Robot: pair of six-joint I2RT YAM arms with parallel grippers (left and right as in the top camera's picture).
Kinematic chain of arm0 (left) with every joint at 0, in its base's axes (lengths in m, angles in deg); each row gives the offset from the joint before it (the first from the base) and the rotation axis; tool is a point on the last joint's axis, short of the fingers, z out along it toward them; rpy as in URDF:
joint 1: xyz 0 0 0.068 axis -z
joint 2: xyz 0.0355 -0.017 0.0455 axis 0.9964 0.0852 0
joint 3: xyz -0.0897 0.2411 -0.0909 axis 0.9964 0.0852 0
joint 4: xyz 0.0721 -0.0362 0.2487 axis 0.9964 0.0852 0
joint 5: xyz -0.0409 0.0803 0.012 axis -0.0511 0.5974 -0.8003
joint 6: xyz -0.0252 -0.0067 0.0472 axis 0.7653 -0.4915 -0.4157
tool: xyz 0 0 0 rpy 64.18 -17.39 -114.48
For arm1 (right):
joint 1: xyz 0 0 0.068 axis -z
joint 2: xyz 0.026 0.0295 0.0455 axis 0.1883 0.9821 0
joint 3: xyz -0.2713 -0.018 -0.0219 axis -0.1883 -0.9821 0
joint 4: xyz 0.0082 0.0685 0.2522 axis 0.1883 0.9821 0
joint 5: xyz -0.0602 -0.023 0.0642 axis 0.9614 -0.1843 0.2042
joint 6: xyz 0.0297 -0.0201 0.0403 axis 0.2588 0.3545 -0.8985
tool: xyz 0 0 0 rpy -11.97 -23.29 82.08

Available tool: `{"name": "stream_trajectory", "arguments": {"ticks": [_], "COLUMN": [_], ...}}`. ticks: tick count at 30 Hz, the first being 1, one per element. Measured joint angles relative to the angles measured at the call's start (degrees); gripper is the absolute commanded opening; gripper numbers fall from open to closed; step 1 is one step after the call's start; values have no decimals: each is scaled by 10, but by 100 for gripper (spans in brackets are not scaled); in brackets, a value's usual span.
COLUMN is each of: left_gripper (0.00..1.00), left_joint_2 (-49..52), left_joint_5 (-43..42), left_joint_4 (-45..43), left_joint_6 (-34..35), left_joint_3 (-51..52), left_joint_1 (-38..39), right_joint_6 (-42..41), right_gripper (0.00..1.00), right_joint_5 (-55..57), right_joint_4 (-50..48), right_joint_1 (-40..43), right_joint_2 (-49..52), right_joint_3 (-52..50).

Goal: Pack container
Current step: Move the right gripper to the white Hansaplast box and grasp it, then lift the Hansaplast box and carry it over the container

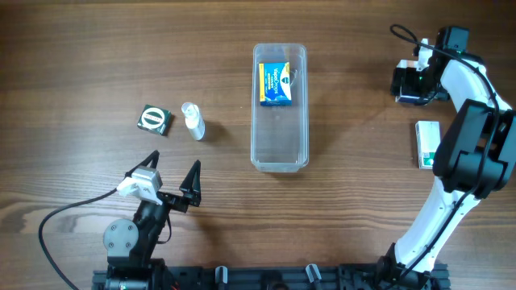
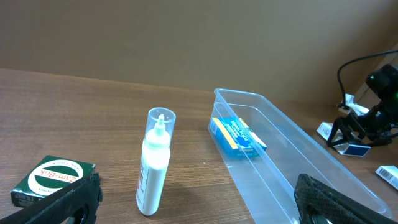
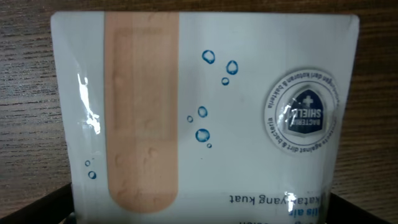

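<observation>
**As the right claw meets a plaster box, its grip is the open question**

While the container lies in the middle of the worktop, its length running from near edge toward far edge, the right claw sits by the far right corner with the plaster box filling its wrist view. This looks to me like the pick-up. To do it well, I would want the box centred between the fingers, squeezed across its flat faces and lifted straight before it swings over. The bare near half of the container is the better target, since a blue box already lies at the far end.

Over by the near left corner the left claw hangs spread wide and holds nothing. A bottle and a green box lie just beyond it.

What I cannot settle is whether the right claw is pinching the plaster box or only straddling it. Only dark slivers show at the bottom corners of its wrist view, and from overhead the arm covers the contact. A white box near the right edge is partly hidden by that arm, and its print is too small to read.
</observation>
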Motion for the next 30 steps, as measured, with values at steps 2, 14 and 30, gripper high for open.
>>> {"name": "stream_trajectory", "arguments": {"ticks": [2,14,30], "left_gripper": [100,100,100], "left_joint_2": [0,0,0], "left_joint_5": [0,0,0], "left_joint_4": [0,0,0], "left_joint_6": [0,0,0], "left_joint_3": [0,0,0], "left_joint_1": [0,0,0], "right_joint_6": [-2,-17,-74], "right_gripper": [89,74,76], "right_joint_5": [0,0,-17], "right_joint_4": [1,8,71], "right_joint_1": [0,0,-154], "right_joint_2": [0,-2,-208], "right_joint_3": [0,1,1]}}
